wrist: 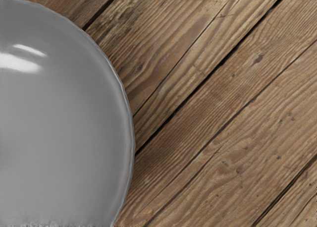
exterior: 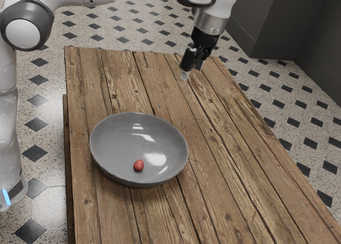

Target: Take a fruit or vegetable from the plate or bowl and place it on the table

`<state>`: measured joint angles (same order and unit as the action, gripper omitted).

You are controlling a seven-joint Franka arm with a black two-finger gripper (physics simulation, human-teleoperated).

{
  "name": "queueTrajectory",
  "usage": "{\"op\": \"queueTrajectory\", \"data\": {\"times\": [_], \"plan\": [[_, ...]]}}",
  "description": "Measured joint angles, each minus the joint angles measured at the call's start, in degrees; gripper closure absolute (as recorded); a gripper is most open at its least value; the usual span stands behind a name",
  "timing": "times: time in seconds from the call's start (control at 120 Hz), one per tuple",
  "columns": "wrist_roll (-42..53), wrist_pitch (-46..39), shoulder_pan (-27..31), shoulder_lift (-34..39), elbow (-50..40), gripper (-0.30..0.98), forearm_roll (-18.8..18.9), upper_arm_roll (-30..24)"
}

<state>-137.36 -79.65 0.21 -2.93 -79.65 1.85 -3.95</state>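
Approach stage. Gripper (exterior: 192, 71) spread, empty. Exterior view: red fruit (exterior: 138, 165) in bowl (exterior: 114, 143), six o'clock; next, travel toward seven, lower.

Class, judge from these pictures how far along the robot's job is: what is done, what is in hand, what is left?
Done: no part of the transfer shows as complete; the small red item lies in the gray bowl.
In hand: nothing; the gripper is open above the table, away from the item.
Left: reach the item, grip it, lift it out and set it on the wood.
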Motion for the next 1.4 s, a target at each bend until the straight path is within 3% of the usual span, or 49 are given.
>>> {"op": "queueTrajectory", "data": {"times": [0.275,0.467,0.6,0.867,1.033,1.117,1.217,1.3,1.4], "plan": [[-6.00,0.08,-0.53,-0.50,-0.04,0.00,-0.31,-0.02],[-0.74,0.10,-5.53,0.11,-0.08,0.00,-0.22,0.46],[4.57,0.04,-5.36,-2.07,-1.04,0.00,-0.20,0.47],[14.38,-8.35,-5.73,5.08,-20.64,0.00,1.77,0.29],[20.58,-16.78,-11.74,9.94,-30.89,0.00,2.90,0.05],[24.67,-22.70,-8.26,15.69,-41.22,0.00,3.76,-2.12],[30.83,-27.62,-11.30,15.15,-41.75,0.00,4.02,4.21],[35.70,-30.29,-7.04,16.86,-42.98,0.00,3.17,-0.40],[41.16,-32.33,-5.50,17.58,-43.24,0.00,-0.62,-2.53]]}}
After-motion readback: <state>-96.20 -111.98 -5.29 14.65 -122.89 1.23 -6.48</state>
